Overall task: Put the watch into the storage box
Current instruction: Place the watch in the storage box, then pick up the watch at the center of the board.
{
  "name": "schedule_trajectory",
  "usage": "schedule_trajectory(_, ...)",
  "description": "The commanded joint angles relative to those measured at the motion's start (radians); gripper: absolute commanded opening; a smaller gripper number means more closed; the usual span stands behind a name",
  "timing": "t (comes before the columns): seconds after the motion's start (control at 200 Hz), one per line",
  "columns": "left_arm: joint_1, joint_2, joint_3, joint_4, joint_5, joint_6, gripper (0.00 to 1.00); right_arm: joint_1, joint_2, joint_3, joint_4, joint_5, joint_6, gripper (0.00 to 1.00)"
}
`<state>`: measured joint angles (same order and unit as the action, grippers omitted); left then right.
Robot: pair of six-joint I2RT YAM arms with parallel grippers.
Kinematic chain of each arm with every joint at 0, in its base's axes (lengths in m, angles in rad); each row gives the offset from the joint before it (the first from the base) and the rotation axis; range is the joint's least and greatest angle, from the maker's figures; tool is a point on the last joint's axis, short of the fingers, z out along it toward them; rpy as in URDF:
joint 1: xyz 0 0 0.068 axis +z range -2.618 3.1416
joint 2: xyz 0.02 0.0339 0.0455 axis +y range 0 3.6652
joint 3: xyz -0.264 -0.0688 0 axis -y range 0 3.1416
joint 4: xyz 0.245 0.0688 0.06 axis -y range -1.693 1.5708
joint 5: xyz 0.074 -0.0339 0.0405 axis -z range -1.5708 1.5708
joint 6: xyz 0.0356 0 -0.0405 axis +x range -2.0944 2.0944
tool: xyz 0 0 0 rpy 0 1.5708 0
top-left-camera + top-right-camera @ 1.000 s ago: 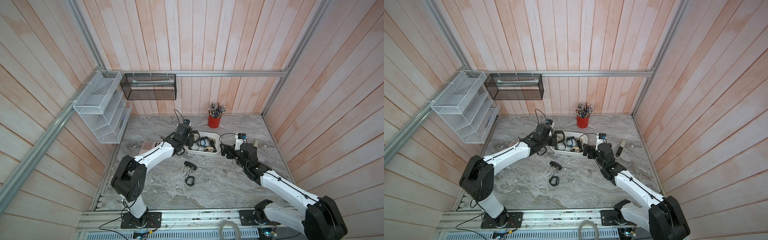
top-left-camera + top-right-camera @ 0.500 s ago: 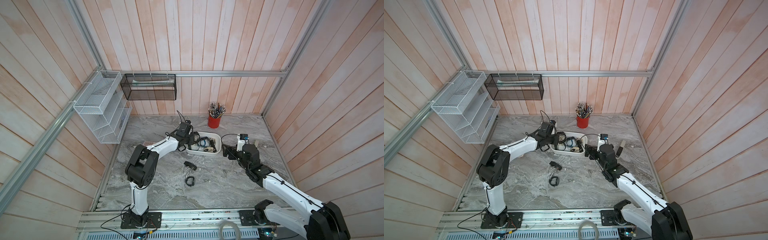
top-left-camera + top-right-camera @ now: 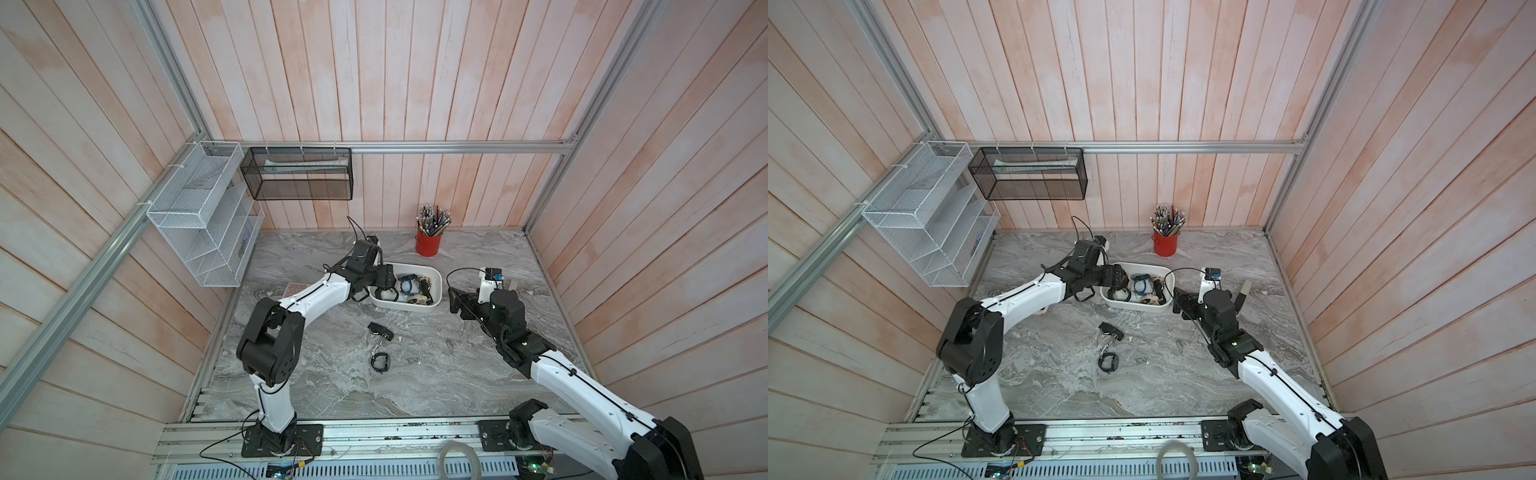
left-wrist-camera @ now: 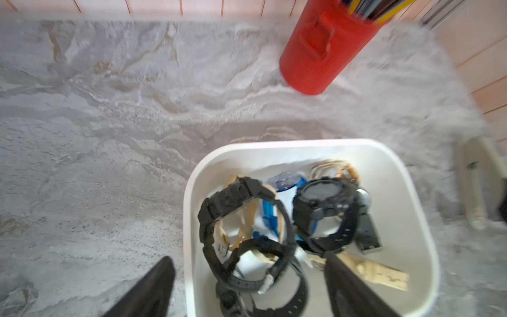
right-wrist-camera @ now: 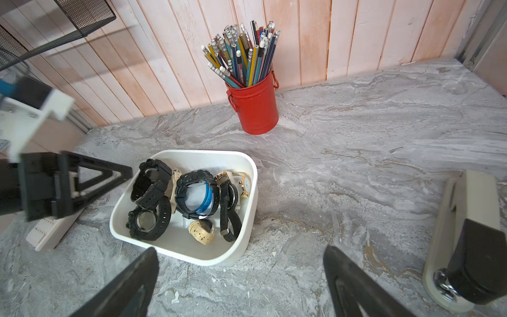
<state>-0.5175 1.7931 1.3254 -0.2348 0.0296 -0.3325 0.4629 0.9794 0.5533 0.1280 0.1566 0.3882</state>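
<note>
The storage box (image 3: 432,306) is a shallow white tub at the back middle of the table, holding several watches. My left gripper (image 3: 384,282) hangs open over its left end; in the left wrist view one finger is outside the box wall (image 4: 189,219) and the other above the inside. A black watch (image 4: 277,263) lies loose in the box between them. Two more black watches (image 3: 380,330) (image 3: 380,360) lie on the table in front of the box. My right gripper (image 3: 455,301) stands open and empty just right of the box (image 5: 219,258).
A red pen cup (image 3: 429,248) stands behind the box. A beige and black stapler (image 5: 466,247) lies right of my right gripper. A white perforated block (image 5: 46,230) sits under the left arm. A white mesh rack (image 3: 203,232) and a black mesh basket (image 3: 297,174) hang on the walls.
My left gripper has gone from shut to open above the box's left end, and the left arm's elbow has drawn back and up. The right arm has barely moved.
</note>
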Motion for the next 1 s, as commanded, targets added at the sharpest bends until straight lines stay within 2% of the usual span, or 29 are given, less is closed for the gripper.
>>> schedule_trajectory(0.0,0.001,-0.155,-0.1,0.117,0.07,-0.022,1.0,-0.004,-0.001,0.016,-0.027,0.01,-0.011,0.96)
schedule_trajectory(0.095,0.002,-0.302,-0.247,0.22,0.095,-0.044,1.0,-0.004,0.004,0.01,-0.013,-0.005,0.006,0.95)
schedule_trajectory(0.24,0.002,-0.559,-0.568,0.387,0.11,-0.123,1.0,-0.004,0.04,0.024,-0.007,-0.031,-0.004,0.95)
schedule_trajectory(0.385,0.002,-0.733,-0.814,0.435,0.095,-0.2,1.0,-0.004,0.063,0.032,0.006,-0.056,0.007,0.96)
schedule_trajectory(0.515,0.003,-0.801,-0.868,0.377,0.086,-0.224,1.0,-0.005,0.073,0.038,0.009,-0.085,0.012,0.95)
schedule_trajectory(0.73,0.002,-0.873,-0.915,0.377,0.046,-0.252,1.0,-0.003,0.1,0.041,0.0,-0.135,0.015,0.95)
schedule_trajectory(0.995,0.003,-0.949,-0.983,0.37,0.033,-0.293,1.0,0.044,0.157,0.066,-0.013,-0.184,-0.001,0.89)
